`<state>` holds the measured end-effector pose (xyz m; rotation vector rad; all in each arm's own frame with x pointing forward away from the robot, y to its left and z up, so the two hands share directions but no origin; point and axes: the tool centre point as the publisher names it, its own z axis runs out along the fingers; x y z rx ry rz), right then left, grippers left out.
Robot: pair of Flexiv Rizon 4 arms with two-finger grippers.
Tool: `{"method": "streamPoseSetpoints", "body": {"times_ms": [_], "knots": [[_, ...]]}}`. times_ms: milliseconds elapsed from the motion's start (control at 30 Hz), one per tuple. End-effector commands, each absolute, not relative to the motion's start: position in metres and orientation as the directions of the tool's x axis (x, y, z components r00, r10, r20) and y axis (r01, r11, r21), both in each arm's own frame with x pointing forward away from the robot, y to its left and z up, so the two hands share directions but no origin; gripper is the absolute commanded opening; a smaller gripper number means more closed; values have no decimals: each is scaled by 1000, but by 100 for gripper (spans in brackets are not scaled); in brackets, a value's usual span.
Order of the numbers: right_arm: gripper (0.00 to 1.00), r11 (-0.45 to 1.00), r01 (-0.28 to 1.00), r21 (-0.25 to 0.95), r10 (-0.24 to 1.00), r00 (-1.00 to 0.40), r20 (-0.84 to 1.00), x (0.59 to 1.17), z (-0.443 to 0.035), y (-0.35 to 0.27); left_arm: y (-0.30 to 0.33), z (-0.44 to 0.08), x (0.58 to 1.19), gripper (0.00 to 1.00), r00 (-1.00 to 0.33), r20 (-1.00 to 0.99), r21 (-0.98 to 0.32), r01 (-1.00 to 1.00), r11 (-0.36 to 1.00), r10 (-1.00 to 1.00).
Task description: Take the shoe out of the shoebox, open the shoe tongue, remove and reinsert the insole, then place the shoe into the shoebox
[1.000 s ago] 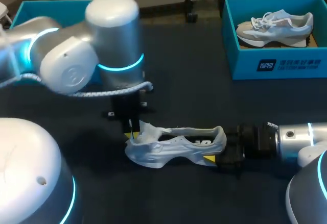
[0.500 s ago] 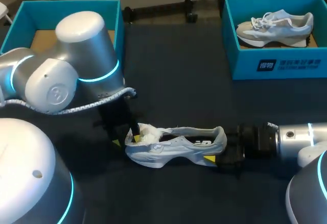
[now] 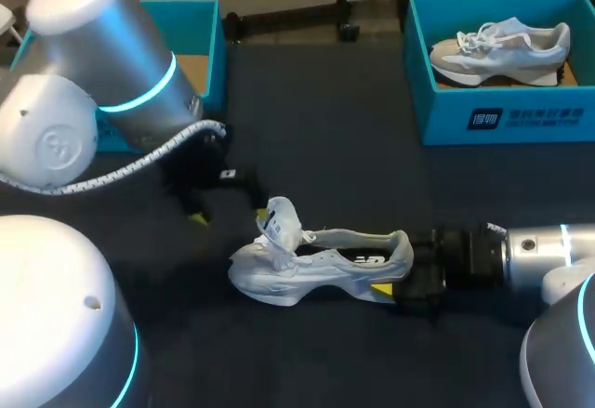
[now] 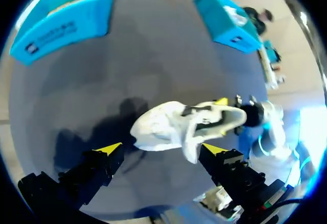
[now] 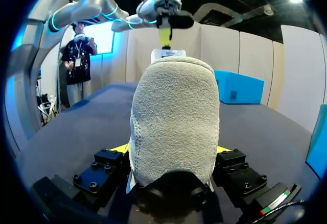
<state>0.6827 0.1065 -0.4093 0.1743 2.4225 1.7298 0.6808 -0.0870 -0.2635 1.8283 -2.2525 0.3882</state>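
The shoe (image 3: 316, 264) is laid on the bench (image 3: 325, 148) — its heel is clamped by the right fingers (image 5: 110, 165). The left fingers (image 4: 99, 165) are spread wide near the toe, nothing held.

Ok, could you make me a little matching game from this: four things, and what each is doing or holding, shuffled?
1 left claw
2 right claw
3 blue box on the right
4 shoe tongue

A holds a second shoe
B sticking up
C open, gripping nothing
D shut on the loose shoe, at its heel

Pairs: 1-C, 2-D, 3-A, 4-B
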Motion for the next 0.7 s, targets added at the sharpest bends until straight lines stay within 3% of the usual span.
{"method": "streamPoseSetpoints", "body": {"times_ms": [33, 100, 167, 200, 233, 300, 333, 400, 700], "knots": [[0, 328, 3, 945, 187, -980, -62, 682, -408, 106, -94, -225, 681, 98, -316, 273, -102, -949, 300, -909], [0, 328, 3, 945, 187, -980, -62, 682, -408, 106, -103, -217, 683, 79, -373, 260, -134, -927, 349, -891], [0, 328, 3, 945, 187, -980, -62, 682, -408, 106, -111, -210, 684, 40, -451, 249, -131, -893, 431, -857], [0, 328, 3, 945, 187, -980, -62, 682, -408, 106, -116, -208, 684, 15, -514, 231, -135, -858, 496, -826], [0, 328, 3, 945, 187, -980, -62, 682, -408, 106, -119, -206, 683, 0, -569, 226, -125, -822, 556, -791], [0, 328, 3, 945, 187, -980, -62, 682, -408, 106, -119, -206, 683, 0, -569, 226, -125, -822, 556, -791], [0, 328, 3, 945, 187, -980, -62, 682, -408, 106, -130, -200, 683, 0, -695, 203, -116, -716, 688, -690], [0, 328, 3, 945, 187, -980, -62, 682, -408, 106, -136, -195, 679, 0, -789, 175, -100, -610, 786, -589], [0, 328, 3, 945, 187, -980, -62, 682, -408, 106, -153, -184, 663, 0, -959, 123, -69, -265, 962, -255]]}}
